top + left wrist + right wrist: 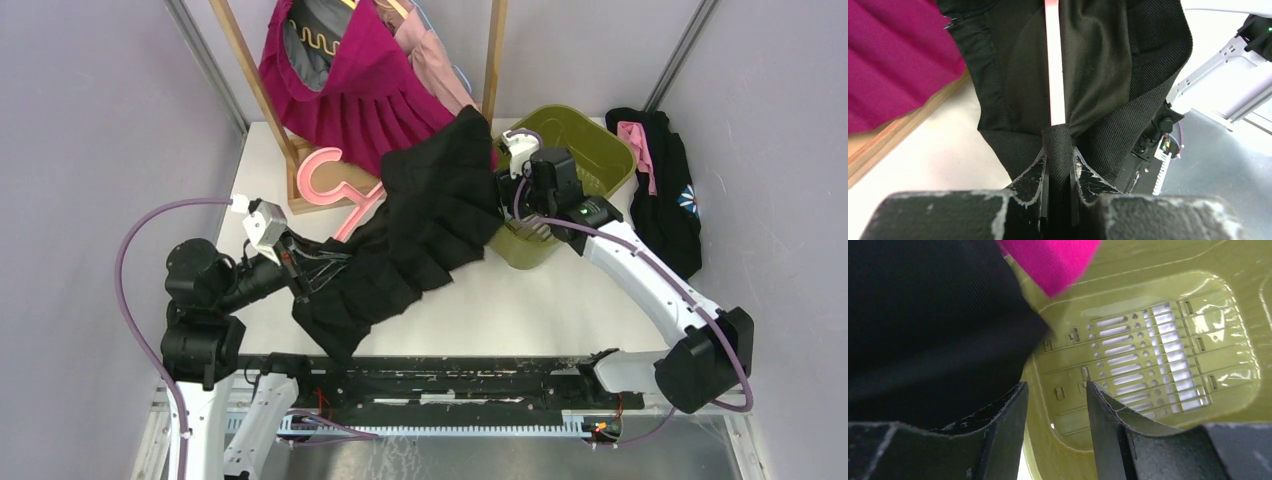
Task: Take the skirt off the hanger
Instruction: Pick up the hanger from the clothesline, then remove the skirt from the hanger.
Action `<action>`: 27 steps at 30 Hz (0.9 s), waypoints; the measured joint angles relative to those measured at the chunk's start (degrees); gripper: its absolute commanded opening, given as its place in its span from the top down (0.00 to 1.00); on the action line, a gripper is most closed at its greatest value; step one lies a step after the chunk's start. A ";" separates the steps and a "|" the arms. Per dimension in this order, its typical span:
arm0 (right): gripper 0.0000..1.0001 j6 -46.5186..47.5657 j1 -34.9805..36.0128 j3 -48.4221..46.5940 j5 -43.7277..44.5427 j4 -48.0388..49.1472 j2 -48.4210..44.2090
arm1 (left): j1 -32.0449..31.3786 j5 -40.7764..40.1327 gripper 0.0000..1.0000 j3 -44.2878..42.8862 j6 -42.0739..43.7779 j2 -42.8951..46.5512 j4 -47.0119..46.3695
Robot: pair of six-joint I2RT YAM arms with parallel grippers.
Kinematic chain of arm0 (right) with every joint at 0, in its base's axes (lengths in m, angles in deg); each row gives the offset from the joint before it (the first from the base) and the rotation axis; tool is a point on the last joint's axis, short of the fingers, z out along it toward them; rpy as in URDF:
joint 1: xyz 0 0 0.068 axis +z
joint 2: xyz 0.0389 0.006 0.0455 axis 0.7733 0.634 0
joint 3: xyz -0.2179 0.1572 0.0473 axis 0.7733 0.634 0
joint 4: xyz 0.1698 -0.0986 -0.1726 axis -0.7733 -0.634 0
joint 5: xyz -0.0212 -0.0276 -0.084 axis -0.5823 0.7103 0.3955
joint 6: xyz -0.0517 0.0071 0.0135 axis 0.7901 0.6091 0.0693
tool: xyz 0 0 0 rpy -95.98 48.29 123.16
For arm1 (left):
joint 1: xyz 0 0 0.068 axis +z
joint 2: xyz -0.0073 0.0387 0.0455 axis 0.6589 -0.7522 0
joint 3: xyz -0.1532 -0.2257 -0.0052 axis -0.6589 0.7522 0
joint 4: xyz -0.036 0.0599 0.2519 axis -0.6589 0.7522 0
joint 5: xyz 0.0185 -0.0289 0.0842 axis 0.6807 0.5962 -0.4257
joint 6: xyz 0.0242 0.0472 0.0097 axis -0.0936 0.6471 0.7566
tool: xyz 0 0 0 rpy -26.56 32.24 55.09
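Note:
A black pleated skirt (430, 220) hangs stretched above the table, from in front of the left arm up to the green basket. The pink hanger (325, 178) is at its left, its hook over the rack's wooden base; in the left wrist view its pink bar (1054, 60) runs up out of the fabric. My left gripper (303, 275) is shut on a bunched fold of the skirt (1059, 145); whether the bar lies inside that fold is hidden. At the skirt's far end my right gripper (505, 170) is open, with only the basket showing between its fingers (1055, 390). The skirt (928, 325) hangs just left of them.
A wooden rack (262, 95) at the back holds a magenta pleated skirt (350, 90) and a pale pink garment (435, 60). The green slotted basket (590, 150) stands at the back right, its floor (1148, 350) under the right gripper. A black garment (665, 200) lies at the far right.

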 measured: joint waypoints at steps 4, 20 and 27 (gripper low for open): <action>0.47 -0.02 0.00 -0.04 2.03 -1.55 -2.47 | -0.31 1.46 0.97 1.60 -0.02 0.37 -1.49; 0.47 -2.01 1.53 -8.37 -0.96 -4.55 -8.79 | -0.31 -10.49 0.97 2.95 0.07 -12.87 -1.46; 0.47 -2.56 6.91 -12.39 -1.16 -4.81 -3.23 | -3.39 -12.81 0.97 2.40 0.07 -14.12 -1.46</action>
